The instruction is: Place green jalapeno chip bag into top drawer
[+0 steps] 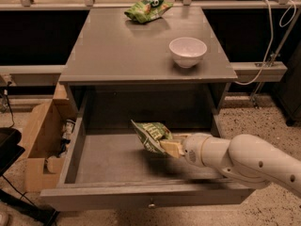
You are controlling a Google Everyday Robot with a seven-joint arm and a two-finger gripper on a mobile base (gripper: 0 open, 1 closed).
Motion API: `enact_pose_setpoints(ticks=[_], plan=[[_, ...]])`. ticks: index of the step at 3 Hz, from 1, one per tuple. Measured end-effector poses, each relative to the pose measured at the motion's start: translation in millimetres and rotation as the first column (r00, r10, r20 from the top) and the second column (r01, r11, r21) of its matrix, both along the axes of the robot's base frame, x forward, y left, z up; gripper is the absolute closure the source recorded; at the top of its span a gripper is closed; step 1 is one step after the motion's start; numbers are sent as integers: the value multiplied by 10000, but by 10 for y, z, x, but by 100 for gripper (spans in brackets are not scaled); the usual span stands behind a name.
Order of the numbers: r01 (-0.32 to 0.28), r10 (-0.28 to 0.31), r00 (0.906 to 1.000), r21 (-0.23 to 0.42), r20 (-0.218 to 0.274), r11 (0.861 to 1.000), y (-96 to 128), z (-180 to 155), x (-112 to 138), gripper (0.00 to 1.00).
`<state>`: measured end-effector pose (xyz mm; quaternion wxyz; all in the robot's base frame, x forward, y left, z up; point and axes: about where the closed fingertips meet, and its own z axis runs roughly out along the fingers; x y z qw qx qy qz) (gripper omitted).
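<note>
The green jalapeno chip bag (149, 134), crumpled olive-green foil with pale lettering, hangs inside the open top drawer (141, 199), a little above its floor, near the middle. My gripper (170, 145) is opening at the bag's right end, reaching in from the right on a white arm. The drawer is pulled far out; its front panel with a small metal knob (151, 204) faces the camera. The drawer floor under the bag is bare grey wood.
A white bowl (187, 51) stands on the cabinet top (117, 51) at the right. A brighter green bag (147, 8) lies at the back edge. An open cardboard box (42, 140) with items stands on the floor left of the drawer. A white cable hangs at the right.
</note>
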<state>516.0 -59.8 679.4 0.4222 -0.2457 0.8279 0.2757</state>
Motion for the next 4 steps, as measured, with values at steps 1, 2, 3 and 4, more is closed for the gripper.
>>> enact_pose_setpoints(ticks=[1,2,3,4], plan=[[-21,21,10000,17,-17,10000,13,-11,0,51],[-52,52,10000,18,-16,10000,29,-9,-2,28],[-81,81,10000,19,-15,10000,44,-8,-3,4],[-95,95,10000,20,-15,10000,52,-8,-4,0]])
